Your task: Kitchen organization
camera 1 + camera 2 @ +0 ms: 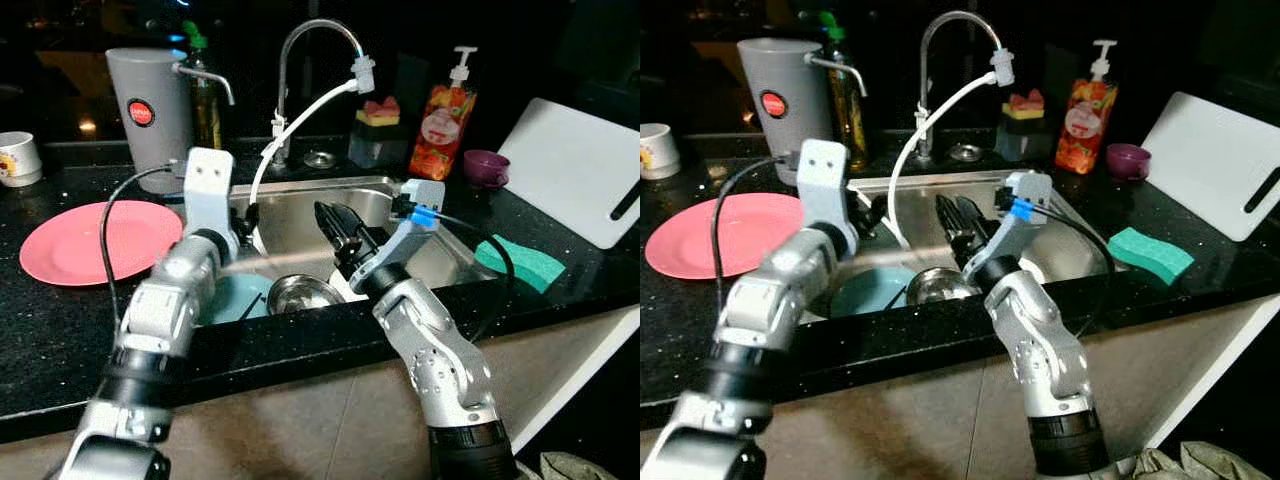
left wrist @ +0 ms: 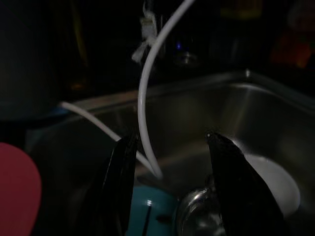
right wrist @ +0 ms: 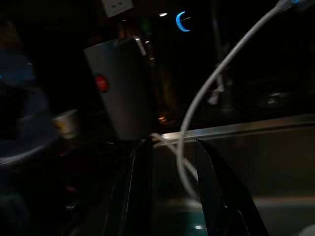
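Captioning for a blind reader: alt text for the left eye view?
Both grippers, left and right, reach over a sink holding a steel bowl and teal plate. A pink plate lies on the counter.

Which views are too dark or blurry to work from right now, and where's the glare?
Left and right eye views: sharp and well lit up front, black behind the faucet; mild glare on the sink wall and the steel bowl. Left wrist view: dim, with the left gripper open over the dishes. Right wrist view: darkest and soft, the grey pitcher smeared, the right gripper open.
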`<state>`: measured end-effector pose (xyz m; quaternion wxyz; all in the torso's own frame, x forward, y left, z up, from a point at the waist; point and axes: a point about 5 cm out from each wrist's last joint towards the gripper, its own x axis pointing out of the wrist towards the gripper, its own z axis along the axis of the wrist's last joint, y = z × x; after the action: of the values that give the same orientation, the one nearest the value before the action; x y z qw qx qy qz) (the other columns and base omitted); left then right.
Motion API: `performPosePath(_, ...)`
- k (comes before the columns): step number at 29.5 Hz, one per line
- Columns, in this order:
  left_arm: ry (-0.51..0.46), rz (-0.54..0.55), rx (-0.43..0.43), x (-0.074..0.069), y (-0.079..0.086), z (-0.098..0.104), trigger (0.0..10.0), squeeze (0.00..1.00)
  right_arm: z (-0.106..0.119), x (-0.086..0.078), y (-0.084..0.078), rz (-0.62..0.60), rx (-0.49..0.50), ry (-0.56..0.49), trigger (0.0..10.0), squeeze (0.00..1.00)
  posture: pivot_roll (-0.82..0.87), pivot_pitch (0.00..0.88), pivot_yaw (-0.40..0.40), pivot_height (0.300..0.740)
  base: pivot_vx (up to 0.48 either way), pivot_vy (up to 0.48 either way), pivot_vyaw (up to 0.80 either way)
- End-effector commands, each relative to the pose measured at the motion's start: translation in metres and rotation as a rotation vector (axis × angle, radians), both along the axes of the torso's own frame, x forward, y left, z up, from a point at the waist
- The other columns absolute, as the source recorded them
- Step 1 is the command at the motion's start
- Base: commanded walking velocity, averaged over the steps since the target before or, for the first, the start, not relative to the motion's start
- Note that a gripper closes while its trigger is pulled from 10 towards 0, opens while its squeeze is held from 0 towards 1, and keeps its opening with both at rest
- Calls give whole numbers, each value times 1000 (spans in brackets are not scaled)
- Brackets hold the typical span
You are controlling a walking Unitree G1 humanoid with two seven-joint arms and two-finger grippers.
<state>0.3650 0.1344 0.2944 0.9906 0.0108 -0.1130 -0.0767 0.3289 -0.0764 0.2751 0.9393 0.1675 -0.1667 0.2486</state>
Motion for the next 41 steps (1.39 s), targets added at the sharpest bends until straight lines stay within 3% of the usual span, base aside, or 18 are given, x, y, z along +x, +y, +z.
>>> performPosePath(1, -29, 19, -7, -8, -1, 4, 10000, 0, 6, -1, -6, -53, -1, -30, 10000, 0, 91, 100, -52, 740, 0, 0, 0)
performPosePath(6, -62, 35, 44, -17, -2, 4, 10000, 0, 8, 1, -14, -104, 12, -26, 10000, 0, 91, 100, -53, 740, 0, 0, 0)
performPosePath(8, -77, 57, 105, -20, -2, 3, 10000, 0, 6, 3, -17, -143, -10, -9, 10000, 0, 91, 99, -52, 740, 0, 0, 0)
performPosePath(20, -53, 79, 131, -30, -5, -5, 10000, 0, 0, 4, -36, -302, -25, 13, 10000, 0, 81, 98, -53, 740, 0, 0, 0)
performPosePath(24, -74, 101, 180, -29, -6, -5, 10000, 0, -4, 4, -44, -367, -67, 15, 10000, 0, 80, 95, -54, 740, 0, 0, 0)
performPosePath(36, -81, 81, 195, -32, -13, -5, 10000, 0, 0, 5, -53, -422, -77, 1, 10000, 0, 79, 90, -55, 740, 0, 0, 0)
performPosePath(41, -94, 74, 253, -35, -22, -8, 10000, 0, -2, 4, -53, -427, -81, 1, 10000, 0, 80, 88, -58, 740, 0, 0, 0)
